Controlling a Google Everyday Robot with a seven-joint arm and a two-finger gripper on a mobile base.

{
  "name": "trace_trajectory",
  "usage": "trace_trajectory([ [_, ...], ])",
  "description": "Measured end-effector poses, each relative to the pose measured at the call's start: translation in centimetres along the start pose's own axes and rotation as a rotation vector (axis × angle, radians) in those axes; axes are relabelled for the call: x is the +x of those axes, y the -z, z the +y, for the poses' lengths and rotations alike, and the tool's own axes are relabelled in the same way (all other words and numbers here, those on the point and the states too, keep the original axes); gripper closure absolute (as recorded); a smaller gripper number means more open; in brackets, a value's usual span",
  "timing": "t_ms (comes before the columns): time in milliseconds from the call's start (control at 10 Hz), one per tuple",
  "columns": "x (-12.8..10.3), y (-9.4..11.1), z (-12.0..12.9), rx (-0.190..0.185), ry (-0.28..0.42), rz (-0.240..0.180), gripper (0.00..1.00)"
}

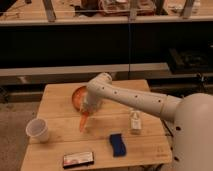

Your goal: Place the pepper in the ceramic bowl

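The pepper [83, 122], slim and orange, hangs point down from my gripper [88, 111], which is shut on its upper end and holds it just above the wooden table [60, 112]. The ceramic bowl [77, 95], orange-brown and shallow, sits on the table just behind and left of the gripper; my arm hides its right side. The pepper is in front of the bowl's near rim, not over it.
A translucent white cup [37, 130] stands at the table's left front. A small white bottle [134, 121] and a blue block [117, 144] are at the right front. A flat black and red packet [78, 159] lies by the front edge.
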Motion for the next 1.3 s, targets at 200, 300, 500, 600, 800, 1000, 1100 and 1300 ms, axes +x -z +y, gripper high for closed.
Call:
trace_trajectory([
  [200, 1.1, 1.4, 2.0, 0.010, -0.016, 0.042, 0.90],
  [300, 1.3, 1.9, 2.3, 0.020, -0.020, 0.058, 0.90],
  [500, 2.3, 3.0, 3.3, 0.030, -0.036, 0.091, 0.90],
  [600, 3.2, 3.4, 3.7, 0.030, -0.052, 0.107, 0.90],
  [800, 5.3, 4.5, 5.0, 0.039, -0.084, 0.131, 0.90],
  [1000, 6.5, 5.6, 5.6, 0.043, -0.101, 0.158, 0.90],
  [1100, 7.1, 6.1, 5.5, 0.045, -0.108, 0.173, 0.90],
  [1300, 9.1, 7.7, 5.3, 0.045, -0.125, 0.209, 0.90],
])
